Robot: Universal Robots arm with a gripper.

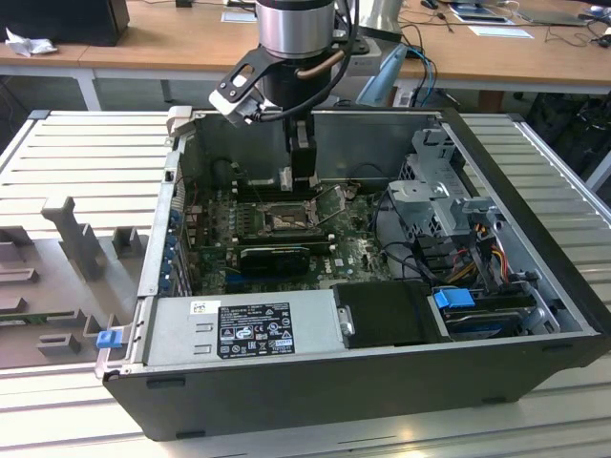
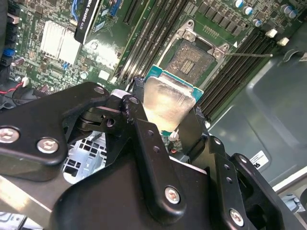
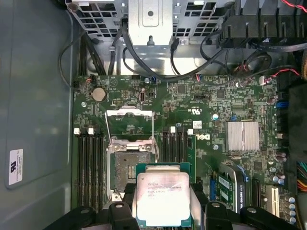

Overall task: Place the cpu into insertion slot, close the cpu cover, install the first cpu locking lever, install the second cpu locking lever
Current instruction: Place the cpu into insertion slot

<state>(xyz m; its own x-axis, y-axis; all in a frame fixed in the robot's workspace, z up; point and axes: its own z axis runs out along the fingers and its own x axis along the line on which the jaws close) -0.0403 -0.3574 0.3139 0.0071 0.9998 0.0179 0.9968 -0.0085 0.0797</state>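
My arm reaches straight down into the open computer case [image 1: 535, 286], end effector [image 1: 296, 179] clamped on the cpu [image 3: 162, 197]. The square chip hangs metal top upward, level with the board, just beside the uncovered insertion slot [image 3: 128, 165].

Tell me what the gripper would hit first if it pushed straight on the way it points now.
The gripper, shut on the cpu, points down at the motherboard. The cpu would likely meet the open insertion slot or its rim first; exact alignment is unclear.
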